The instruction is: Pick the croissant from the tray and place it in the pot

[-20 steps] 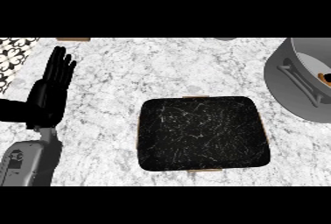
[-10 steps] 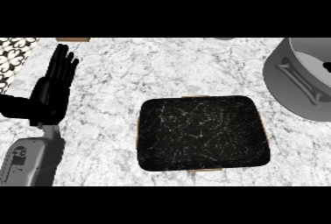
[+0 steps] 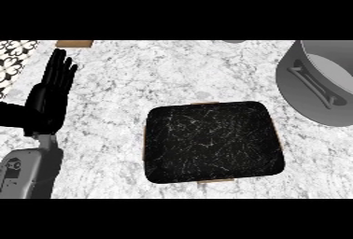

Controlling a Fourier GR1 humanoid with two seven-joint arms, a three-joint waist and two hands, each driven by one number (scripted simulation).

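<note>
A black marbled tray [image 3: 210,140] lies in the middle of the counter, and I see no croissant on it. The grey pot [image 3: 318,84] stands at the right edge, partly cut off, a handle showing on its side; part of its inside shows. My left hand [image 3: 48,98] rests at the left with straight fingers pointing up, apart from the tray and holding nothing. No right hand shows in the head view.
White marble counter surrounds the tray. A patterned black-and-white surface [image 3: 14,56] shows at the far upper left. A small brown object [image 3: 74,43] sits at the counter's top edge.
The view has shifted slightly; the left hand sits a little further left than a second ago. The tray and pot have not moved.
</note>
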